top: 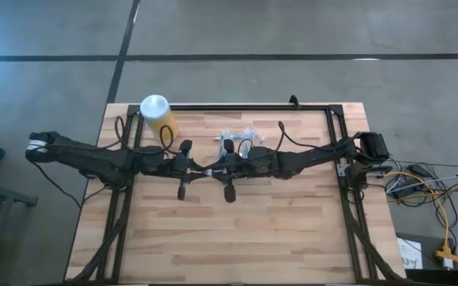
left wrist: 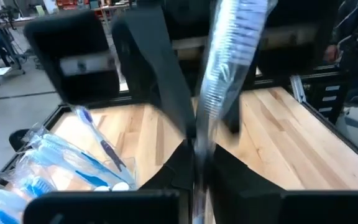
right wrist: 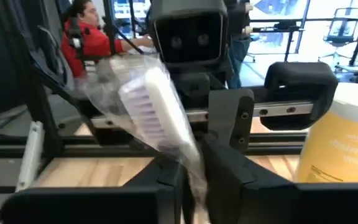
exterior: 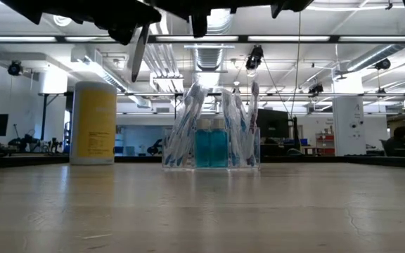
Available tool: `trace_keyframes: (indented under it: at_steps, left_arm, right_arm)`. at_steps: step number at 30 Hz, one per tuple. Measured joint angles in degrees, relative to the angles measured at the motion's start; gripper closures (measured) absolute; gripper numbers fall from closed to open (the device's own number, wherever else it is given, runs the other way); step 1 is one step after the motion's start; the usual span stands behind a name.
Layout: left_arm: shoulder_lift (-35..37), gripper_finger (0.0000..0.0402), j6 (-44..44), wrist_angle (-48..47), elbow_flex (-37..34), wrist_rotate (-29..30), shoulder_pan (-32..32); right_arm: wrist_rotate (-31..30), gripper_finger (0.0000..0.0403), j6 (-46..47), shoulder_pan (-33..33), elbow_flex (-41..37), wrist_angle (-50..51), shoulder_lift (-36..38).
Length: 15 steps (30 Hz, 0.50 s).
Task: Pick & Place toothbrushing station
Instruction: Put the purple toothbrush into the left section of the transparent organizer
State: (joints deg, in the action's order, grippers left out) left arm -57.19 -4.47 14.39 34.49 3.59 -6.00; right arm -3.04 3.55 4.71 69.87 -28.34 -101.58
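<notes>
Right now both arms meet over the middle of the table, and a wrapped toothbrush [left wrist: 229, 56] stands between them. The left gripper [left wrist: 196, 155] is clamped on the lower part of the wrapper. The right gripper [right wrist: 191, 168] also has its fingers pressed against a crinkled sleeve with a bristled head sticking up. This looks like one and the same brush, caught in a hand-over.

The toothbrushing station [top: 237, 135] sits at the back middle of the table, just behind the two wrists. It is already bristling with wrapped brushes around two small bottles of blue liquid. The yellow canister [top: 159, 117] stands apart from it on the left arm's side. A person in red [right wrist: 86, 37] sits in the room beyond.

To do this step well, one gripper should let go only once the other holds the brush firmly. The wrap is slippery and the brush is long, so a weak pinch could let it swing or slide. The carrying arm should then keep the brush upright, approach the station from above and aim for a free gap. It should lower slowly, so the brushes already leaning there are not knocked over.
</notes>
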Motion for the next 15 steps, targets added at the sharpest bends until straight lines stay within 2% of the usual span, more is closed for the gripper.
trace_keyframes:
  at_steps: [9, 15]
  left_arm:
    - [6.5, 0.0376, 0.35, 1.07, -4.63, -0.13, -0.04]
    - [12.19, 0.0376, 2.31, 13.82, -12.79, -0.3, -0.03]
  right_arm:
    - [0.04, 0.0208, 2.08, 0.0, -0.03, 6.55, 9.16]
    - [0.01, 0.0179, 1.51, 0.29, -4.85, 8.88, 15.77]
